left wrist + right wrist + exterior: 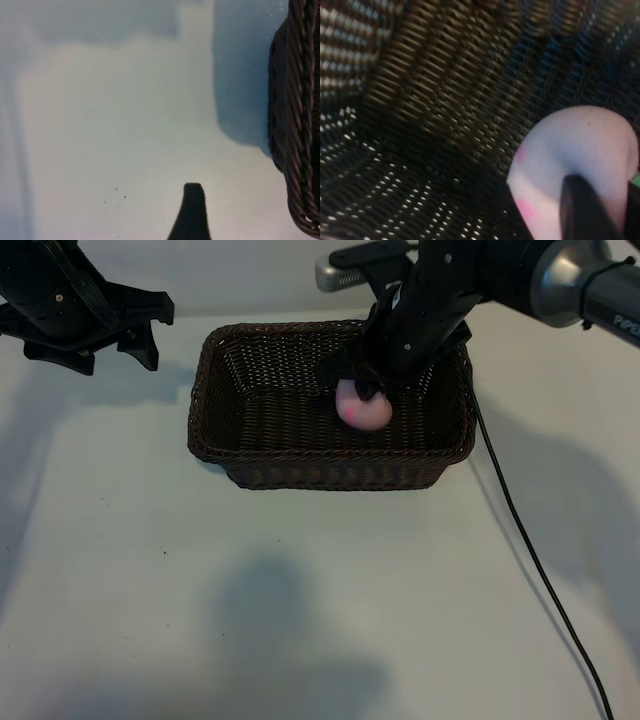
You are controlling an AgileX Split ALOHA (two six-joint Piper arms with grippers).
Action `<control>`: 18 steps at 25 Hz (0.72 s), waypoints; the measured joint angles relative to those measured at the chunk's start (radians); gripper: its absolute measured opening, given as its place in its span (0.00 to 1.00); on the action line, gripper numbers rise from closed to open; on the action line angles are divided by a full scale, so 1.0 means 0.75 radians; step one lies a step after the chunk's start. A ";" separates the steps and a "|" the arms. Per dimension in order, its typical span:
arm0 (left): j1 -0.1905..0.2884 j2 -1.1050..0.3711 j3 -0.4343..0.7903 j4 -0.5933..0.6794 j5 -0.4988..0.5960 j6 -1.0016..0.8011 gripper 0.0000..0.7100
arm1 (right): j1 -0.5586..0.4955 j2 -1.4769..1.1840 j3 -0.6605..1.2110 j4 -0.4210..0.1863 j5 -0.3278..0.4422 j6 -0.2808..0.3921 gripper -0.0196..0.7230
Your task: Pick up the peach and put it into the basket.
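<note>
The pink peach with a redder blush hangs low inside the dark brown wicker basket, towards its right half. My right gripper reaches down into the basket from the far side and is starting to open around the peach. In the right wrist view the peach fills the corner, with a dark finger across it and the basket weave behind. My left gripper hovers open at the far left, away from the basket.
The left wrist view shows bare white table, one dark finger and the basket's outer wall at the side. A black cable trails across the table to the right of the basket.
</note>
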 joint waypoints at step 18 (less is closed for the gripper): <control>0.000 0.000 0.000 0.000 0.000 0.004 0.83 | -0.132 -0.013 -0.429 -0.097 0.538 0.031 0.69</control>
